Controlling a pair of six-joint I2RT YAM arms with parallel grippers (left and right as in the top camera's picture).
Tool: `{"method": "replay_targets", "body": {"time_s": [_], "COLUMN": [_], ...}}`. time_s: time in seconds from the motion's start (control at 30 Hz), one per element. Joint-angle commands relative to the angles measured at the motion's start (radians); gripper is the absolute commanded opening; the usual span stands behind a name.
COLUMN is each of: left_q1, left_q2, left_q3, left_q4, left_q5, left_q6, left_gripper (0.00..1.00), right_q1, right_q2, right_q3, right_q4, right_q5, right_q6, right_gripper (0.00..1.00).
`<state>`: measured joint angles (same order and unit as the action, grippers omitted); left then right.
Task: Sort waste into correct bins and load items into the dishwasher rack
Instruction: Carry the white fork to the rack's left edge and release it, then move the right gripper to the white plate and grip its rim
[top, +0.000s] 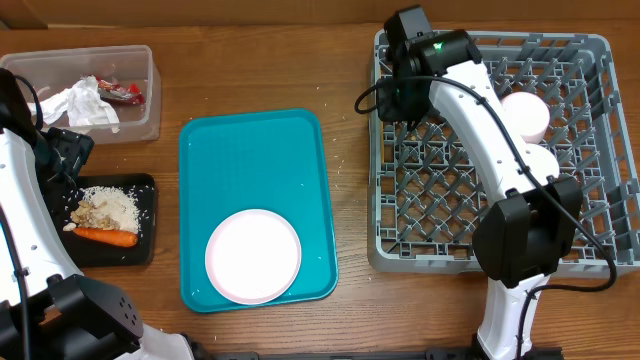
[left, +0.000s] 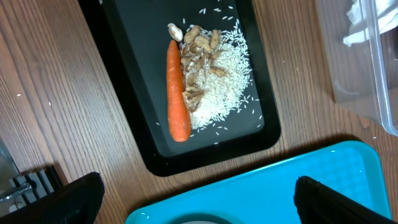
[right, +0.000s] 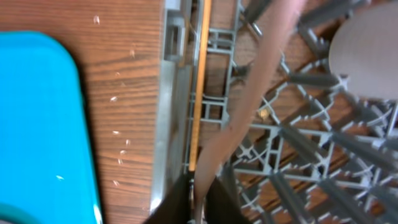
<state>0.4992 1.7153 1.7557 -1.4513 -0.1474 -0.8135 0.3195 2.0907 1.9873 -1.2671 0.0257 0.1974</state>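
Note:
The grey dishwasher rack (top: 590, 230) fills the right side, with two white bowls (top: 525, 112) inside. My right gripper (top: 392, 100) reaches into its far left corner. In the right wrist view it (right: 199, 202) is shut on the pale handle of the white fork (right: 261, 81), which slants over the pegs. The thin wooden stick (right: 200, 87) lies along the rack wall (right: 168, 106) beside it. The black tray (left: 143, 74) holds the carrot (left: 177, 93), rice (left: 227, 81) and scraps (left: 199, 46). My left gripper (left: 205, 199) hangs open above the tray, with nothing between its fingers.
A teal serving tray (top: 250, 150) sits mid-table with the round white-pink plate (top: 253, 256) on it. The clear tub (top: 140, 120) at the back left holds the crumpled napkin (top: 85, 105) and red wrapper (top: 122, 92). Rice grains dot the wood by the rack.

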Motion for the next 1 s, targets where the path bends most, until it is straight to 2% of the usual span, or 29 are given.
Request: {"method": "replay_targets", "body": {"time_s": [0.0, 0.07, 0.1, 0.17, 0.53, 0.8, 0.97], "left_q1": [-0.003, -0.003, -0.003, -0.003, -0.003, -0.003, -0.003], "left_q2": [0.004, 0.004, 0.004, 0.004, 0.004, 0.004, 0.004], "left_q3": [0.006, 0.006, 0.006, 0.006, 0.006, 0.006, 0.006], "left_q4": [-0.002, -0.003, -0.003, -0.003, -0.002, -0.003, -0.003], "left_q5": [-0.017, -0.017, -0.017, -0.017, -0.017, -0.017, -0.017], "left_q6": [-0.018, -0.018, -0.018, -0.018, -0.018, -0.018, -0.018], "left_gripper": [1.0, 1.0, 1.0, 1.0, 1.0, 1.0, 1.0], "right_q1": [-0.008, -0.008, -0.008, -0.007, 0.03, 0.208, 0.351], "right_q2": [-0.007, -0.007, -0.007, -0.007, -0.057, -0.11, -0.085], "right_q3": [-0.054, -0.071, -0.074, -0.074, -0.018, -0.033, -0.098], "right_q4": [0.04, 0.06, 0.064, 0.069, -0.059, -0.105, -0.059], "right_q5": [-0.021, -0.021, -0.021, -0.021, -0.12, -0.253, -0.252], "right_q6": [-0.031, -0.031, -0.03, -0.024, 0.029, 0.042, 0.031], "right_gripper": [0.34, 0.75, 0.92, 1.0, 1.0, 0.99, 0.7]}}
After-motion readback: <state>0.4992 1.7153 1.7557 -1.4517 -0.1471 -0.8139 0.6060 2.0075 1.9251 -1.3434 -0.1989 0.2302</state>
